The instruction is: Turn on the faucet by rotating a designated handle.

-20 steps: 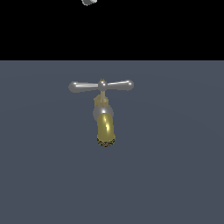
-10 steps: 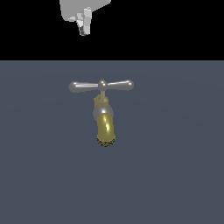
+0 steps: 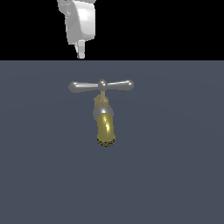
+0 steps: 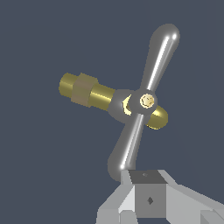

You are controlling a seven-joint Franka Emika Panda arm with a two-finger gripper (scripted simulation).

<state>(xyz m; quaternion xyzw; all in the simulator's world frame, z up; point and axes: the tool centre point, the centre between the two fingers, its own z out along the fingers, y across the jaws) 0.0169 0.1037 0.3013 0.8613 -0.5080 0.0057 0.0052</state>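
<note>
The faucet stands in the middle of the exterior view, its gold spout pointing toward the camera with a dark grainy rim at its end. Across its top lies the handle, a silver crossbar with two bulbed arms and a small brass knob at the centre. My gripper hangs above and behind the arm on the exterior view's left, not touching it, fingers together and empty. In the wrist view the handle crosses the gold spout, and one bulb lies just beyond my gripper.
A flat dark grey-blue floor stretches around the faucet. Behind it the background is black.
My gripper has come down from the top edge of the exterior view toward the handle's left arm. The faucet and handle have not moved.
</note>
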